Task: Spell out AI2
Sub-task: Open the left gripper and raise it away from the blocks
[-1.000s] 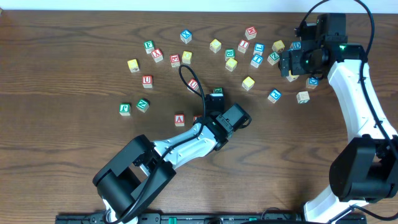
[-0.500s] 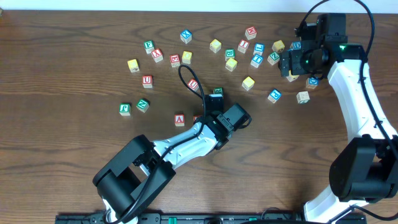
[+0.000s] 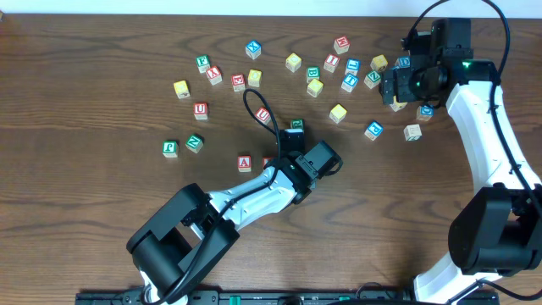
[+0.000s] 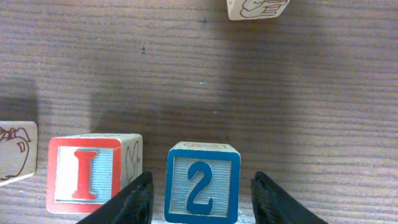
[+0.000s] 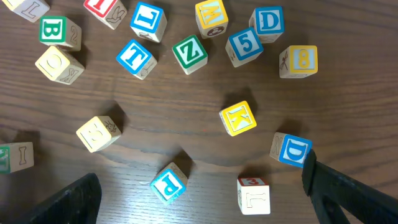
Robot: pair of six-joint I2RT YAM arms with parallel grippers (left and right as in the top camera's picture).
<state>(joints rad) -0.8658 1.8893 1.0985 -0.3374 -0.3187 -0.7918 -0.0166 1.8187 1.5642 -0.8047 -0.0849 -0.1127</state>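
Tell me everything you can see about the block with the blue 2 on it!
The 2 block is a small pale wooden cube with a blue frame and a blue 2 on its side face. It sits flat on the brown table, a narrow gap apart from the I block beside it. The black fingers of the left gripper stand on either side, with a little space showing, so only the table touches it.

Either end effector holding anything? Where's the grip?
Nothing held. Left end effector straddles the 2 block, gaps both sides. Right end effector open, empty.
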